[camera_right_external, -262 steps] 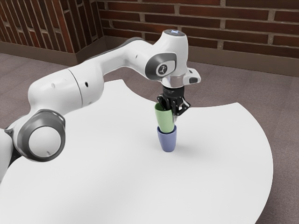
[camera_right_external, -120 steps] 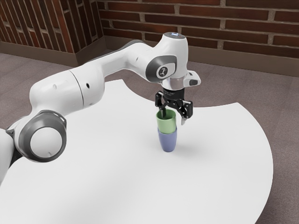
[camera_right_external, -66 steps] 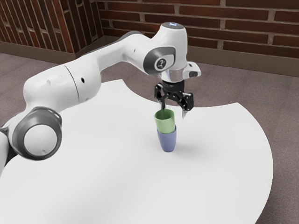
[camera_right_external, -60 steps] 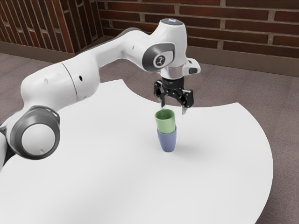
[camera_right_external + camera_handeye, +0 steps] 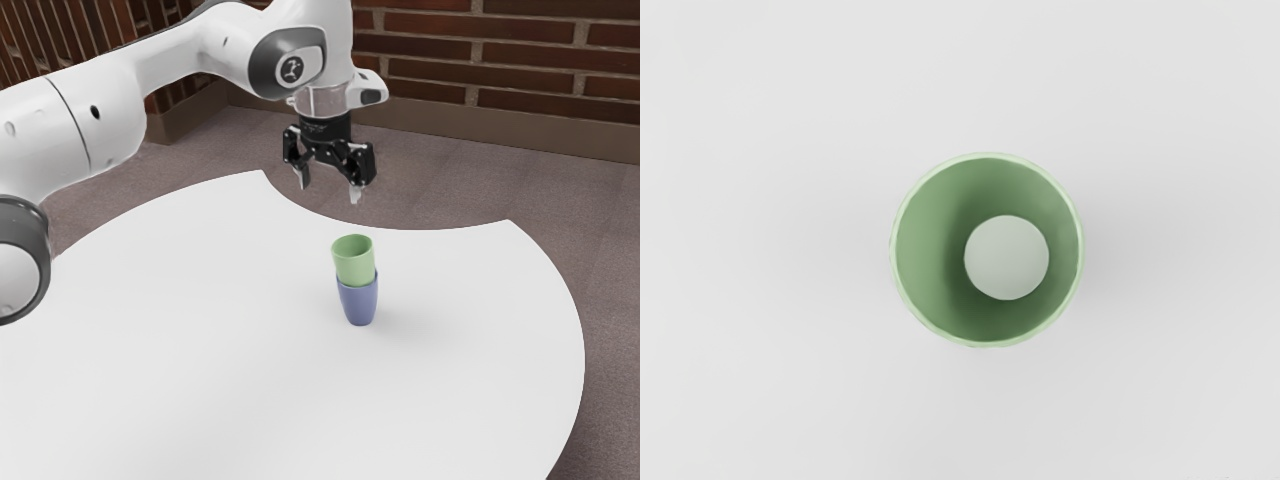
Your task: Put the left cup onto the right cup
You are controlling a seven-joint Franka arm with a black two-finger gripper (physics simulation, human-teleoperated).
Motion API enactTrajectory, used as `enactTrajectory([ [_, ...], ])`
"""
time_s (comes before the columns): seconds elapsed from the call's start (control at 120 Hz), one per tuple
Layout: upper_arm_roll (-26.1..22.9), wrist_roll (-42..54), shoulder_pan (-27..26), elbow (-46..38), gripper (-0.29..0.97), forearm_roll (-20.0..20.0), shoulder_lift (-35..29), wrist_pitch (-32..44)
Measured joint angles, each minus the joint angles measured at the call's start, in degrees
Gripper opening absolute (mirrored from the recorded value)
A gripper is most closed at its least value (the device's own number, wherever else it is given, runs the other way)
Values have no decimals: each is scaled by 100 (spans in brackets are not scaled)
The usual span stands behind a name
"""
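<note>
– Green plastic cup (image 5: 353, 260): where does it sit?
– It is nested in the mouth of the blue plastic cup (image 5: 358, 303). Its lower part is inside and its rim stands well above the blue rim. The pair stands near the middle of the round white table (image 5: 180, 360).
– And the black two-finger gripper (image 5: 328, 188)?
– It hangs above the stack and apart from it, toward the exterior view's left and nearer the red brick wall (image 5: 480, 60). Its fingers are spread wide with nothing between them.
– What does the wrist camera give?
– A look straight down into the green cup (image 5: 985, 250): a round rim, a pale flat bottom and the white table (image 5: 760, 120) all round it.
– Does the green cup lean?
– It seems to tilt slightly toward the exterior view's left.
</note>
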Motion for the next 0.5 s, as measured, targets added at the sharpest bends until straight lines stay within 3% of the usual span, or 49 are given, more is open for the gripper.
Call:
enactTrajectory([
  [0.233,949,51,14,-1101,68,-750,-1159,20],
  [0.5,1583,313,0,-2254,68,-966,-2430,-28],
])
